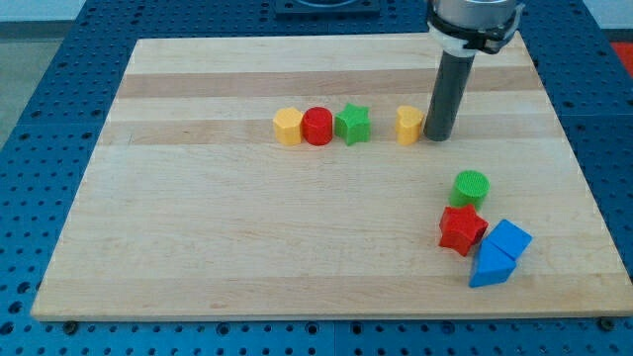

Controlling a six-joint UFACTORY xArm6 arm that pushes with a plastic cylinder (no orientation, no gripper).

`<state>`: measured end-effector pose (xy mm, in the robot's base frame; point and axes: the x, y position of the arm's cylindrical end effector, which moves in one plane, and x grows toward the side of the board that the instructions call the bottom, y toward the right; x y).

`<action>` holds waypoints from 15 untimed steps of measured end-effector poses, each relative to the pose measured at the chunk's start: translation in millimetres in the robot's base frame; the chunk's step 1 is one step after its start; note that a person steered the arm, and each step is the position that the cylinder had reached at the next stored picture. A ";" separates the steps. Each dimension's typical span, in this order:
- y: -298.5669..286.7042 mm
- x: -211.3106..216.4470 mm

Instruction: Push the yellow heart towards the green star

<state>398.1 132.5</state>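
Observation:
The yellow heart (408,125) lies on the wooden board (247,237), right of centre near the view's top. My tip (438,136) stands just to the heart's right, touching or nearly touching it. The green star (353,124) lies a short gap to the heart's left. It ends a row with a red cylinder (317,127) and a yellow hexagon (288,127).
At the view's lower right sit a green cylinder (471,187), a red star (462,229), a blue cube (508,240) and a blue triangular block (491,267). The board's right edge is close to them.

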 end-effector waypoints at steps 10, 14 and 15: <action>9.1 -15.6; -25.5 -17.8; -30.7 -17.8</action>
